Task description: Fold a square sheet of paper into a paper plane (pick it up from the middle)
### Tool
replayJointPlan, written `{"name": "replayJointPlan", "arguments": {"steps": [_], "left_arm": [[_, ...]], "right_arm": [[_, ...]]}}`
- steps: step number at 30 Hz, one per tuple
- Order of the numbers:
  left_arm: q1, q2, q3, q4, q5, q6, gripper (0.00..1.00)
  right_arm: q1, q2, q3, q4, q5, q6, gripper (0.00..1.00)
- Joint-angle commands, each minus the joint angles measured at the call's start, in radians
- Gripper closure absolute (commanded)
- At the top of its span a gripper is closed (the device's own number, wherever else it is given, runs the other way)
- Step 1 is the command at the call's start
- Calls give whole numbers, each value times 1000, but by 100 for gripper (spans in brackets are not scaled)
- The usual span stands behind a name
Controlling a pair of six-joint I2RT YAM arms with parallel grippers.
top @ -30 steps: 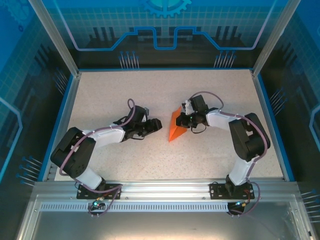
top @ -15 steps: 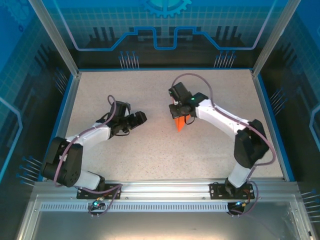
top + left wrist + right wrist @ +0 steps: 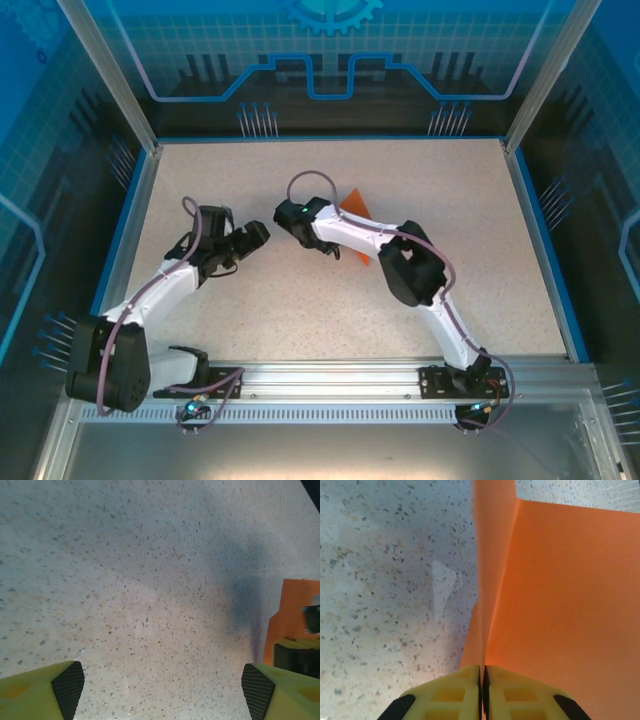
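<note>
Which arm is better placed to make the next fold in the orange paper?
Right. The right gripper is pinched shut on the folded orange paper. The left gripper hangs open over the bare table, with the paper off to its side.

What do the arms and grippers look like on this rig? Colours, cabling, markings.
Left arm and right arm: white links, black joints, and a mauve cable looped along each. There is a green light on the right wrist. Left gripper and right gripper: yellow fingers. The left one has black cross-hatched pads.
</note>
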Motion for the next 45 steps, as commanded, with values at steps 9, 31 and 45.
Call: {"name": "replayJointPlan", "arguments": {"steps": [9,31,45], "left_arm": [[29,-85,-10,-95,-40,30,12],[32,-30,18,-84,-25,19,10],[-1,8,-64,97,180,-3,6]], "right_arm": [[77,121,88,-70,-66,22,77],[149,-364,-286,313,-544,-36,49],[-152,-696,-761,632,-744,-58,1]]}}
